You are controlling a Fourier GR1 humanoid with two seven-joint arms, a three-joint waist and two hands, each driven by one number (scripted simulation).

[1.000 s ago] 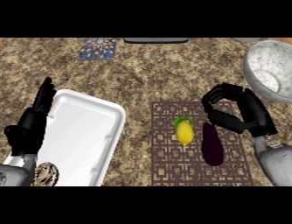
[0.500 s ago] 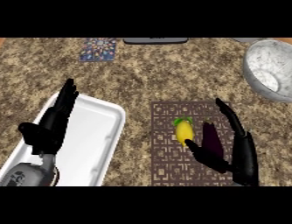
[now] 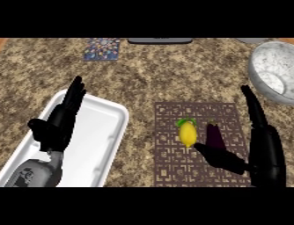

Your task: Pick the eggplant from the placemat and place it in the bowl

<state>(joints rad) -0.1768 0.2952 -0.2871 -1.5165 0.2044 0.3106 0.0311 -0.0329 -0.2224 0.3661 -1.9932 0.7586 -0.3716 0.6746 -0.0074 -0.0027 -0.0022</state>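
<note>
A dark purple eggplant (image 3: 214, 137) lies on the brown patterned placemat (image 3: 175, 167), right of a yellow lemon (image 3: 187, 133). My right hand (image 3: 261, 141) is open beside the eggplant: its fingers stand straight on the eggplant's right and its thumb reaches across the mat below it, hiding the eggplant's lower end. The grey speckled bowl (image 3: 286, 74) stands at the far right, well beyond the mat. My left hand (image 3: 57, 124) is open over the white tray, fingers pointing up.
A white rectangular tray (image 3: 104, 145) lies left of the placemat. A small patterned coaster (image 3: 102, 48) and a dark flat object (image 3: 159, 41) sit at the counter's far edge.
My right hand has opened from a curled pose and come down alongside the eggplant. The left hand shifted a little to the right over the tray.
</note>
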